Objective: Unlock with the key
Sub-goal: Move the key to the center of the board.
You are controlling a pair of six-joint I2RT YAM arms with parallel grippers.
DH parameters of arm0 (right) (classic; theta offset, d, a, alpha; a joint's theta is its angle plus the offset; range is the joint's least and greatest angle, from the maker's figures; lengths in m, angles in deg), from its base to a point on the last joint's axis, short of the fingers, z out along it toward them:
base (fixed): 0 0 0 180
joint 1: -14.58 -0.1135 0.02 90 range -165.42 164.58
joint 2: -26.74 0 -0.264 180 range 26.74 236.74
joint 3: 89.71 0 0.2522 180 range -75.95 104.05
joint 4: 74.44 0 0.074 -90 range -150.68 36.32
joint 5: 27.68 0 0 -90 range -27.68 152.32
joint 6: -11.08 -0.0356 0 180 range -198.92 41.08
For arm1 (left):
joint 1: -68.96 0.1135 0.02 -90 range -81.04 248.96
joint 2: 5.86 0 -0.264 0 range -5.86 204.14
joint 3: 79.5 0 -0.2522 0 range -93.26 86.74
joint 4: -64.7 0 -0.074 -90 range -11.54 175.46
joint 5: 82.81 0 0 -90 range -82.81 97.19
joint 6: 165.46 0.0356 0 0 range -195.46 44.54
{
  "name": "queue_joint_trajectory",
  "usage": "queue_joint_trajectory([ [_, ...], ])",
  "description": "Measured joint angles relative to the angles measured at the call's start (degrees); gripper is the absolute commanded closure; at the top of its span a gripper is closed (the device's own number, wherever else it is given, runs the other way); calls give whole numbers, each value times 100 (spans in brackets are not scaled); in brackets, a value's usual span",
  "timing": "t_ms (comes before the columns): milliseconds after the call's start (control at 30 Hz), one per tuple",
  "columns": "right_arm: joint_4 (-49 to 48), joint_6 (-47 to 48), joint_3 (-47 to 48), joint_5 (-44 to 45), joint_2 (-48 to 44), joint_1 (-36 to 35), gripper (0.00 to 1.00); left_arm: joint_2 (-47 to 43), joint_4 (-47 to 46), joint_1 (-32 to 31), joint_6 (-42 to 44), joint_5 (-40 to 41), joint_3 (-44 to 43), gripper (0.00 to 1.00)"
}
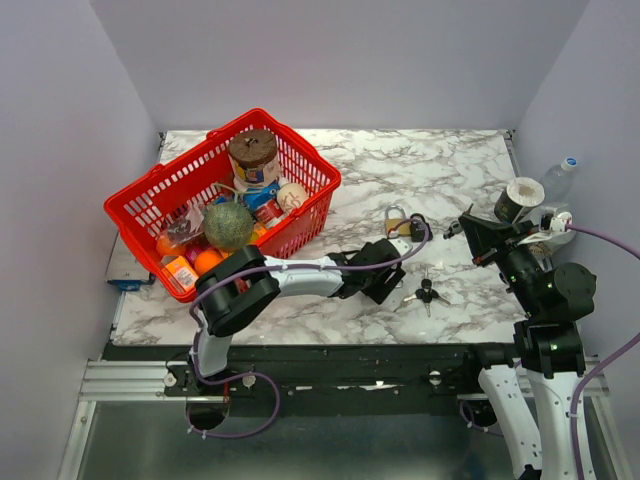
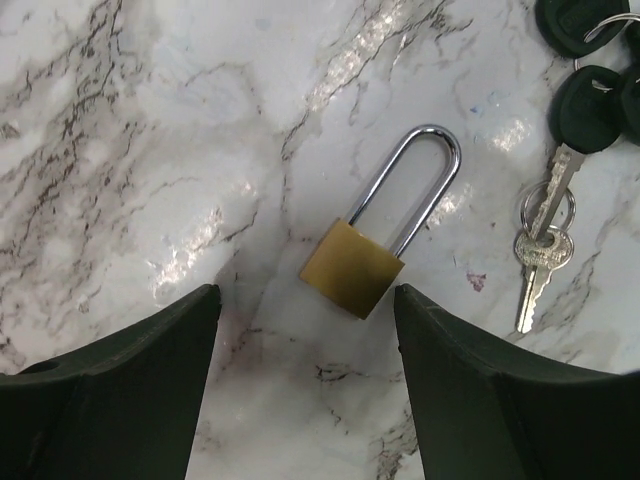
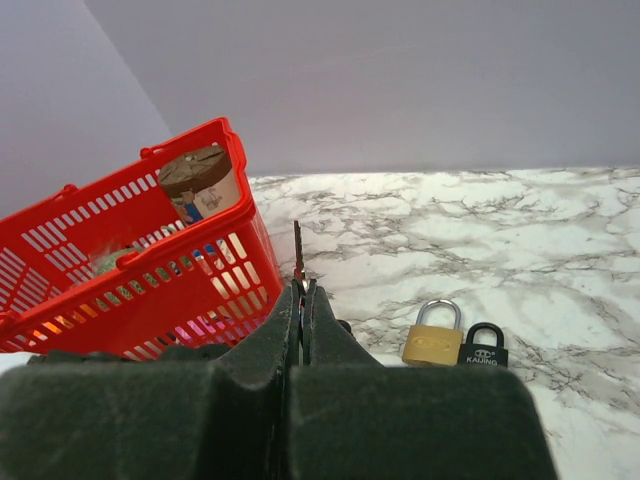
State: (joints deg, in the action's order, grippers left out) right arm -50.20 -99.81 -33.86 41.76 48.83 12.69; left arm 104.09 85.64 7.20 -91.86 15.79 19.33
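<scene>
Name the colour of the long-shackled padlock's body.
The padlock body is brass gold; the left wrist view shows it best.

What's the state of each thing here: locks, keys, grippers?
brass padlock: shackle shut, lying flat, unheld.
black padlock: shackle shut, beside the brass one.
key bunch: lying loose, in no lock.
left gripper: open, straddling the brass padlock, not touching.
right gripper: shut on a thin blade, likely a key.
</scene>
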Motion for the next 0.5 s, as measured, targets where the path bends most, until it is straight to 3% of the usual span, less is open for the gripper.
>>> queue_joint_trajectory([
  [200,2,0,0,0,2,0,99,299,24,-9,420,-61,-393,28],
  [500,2,2,0,0,15,0,99,376,20,-24,680,-249,-490,63],
])
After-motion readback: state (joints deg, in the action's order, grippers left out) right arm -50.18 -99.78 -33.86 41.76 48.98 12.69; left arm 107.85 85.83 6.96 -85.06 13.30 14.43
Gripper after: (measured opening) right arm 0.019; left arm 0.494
